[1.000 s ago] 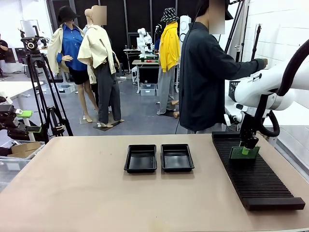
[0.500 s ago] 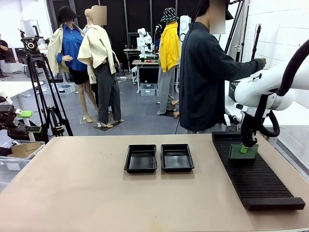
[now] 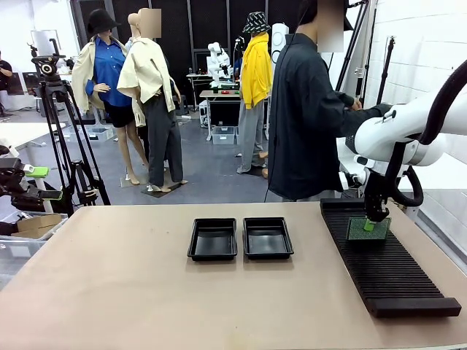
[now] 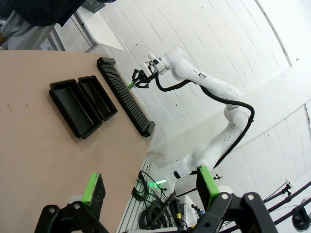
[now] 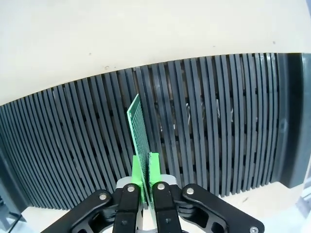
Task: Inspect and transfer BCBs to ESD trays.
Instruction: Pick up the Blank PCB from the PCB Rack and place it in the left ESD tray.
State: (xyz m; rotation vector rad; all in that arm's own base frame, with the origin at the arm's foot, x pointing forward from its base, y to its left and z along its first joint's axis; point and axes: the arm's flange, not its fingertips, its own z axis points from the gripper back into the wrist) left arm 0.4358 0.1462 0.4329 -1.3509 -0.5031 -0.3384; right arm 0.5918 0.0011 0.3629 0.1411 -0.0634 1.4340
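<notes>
A green BCB stands on edge over the long black slotted rack at the table's right. My right gripper is shut on its top edge. In the right wrist view the BCB runs up from between my green pads, edge-on above the rack's slots. Two black ESD trays lie side by side mid-table with nothing in them. My left gripper hangs open high above the table's left side; its view shows the trays and the right gripper with the BCB far off.
A person in a dark jacket stands at the far side of the table behind the rack, turned to the right. The tan tabletop lies bare on the left and in front of the trays.
The right gripper has closed on the BCB. The person's outstretched arm has drawn back. The left arm has not moved.
</notes>
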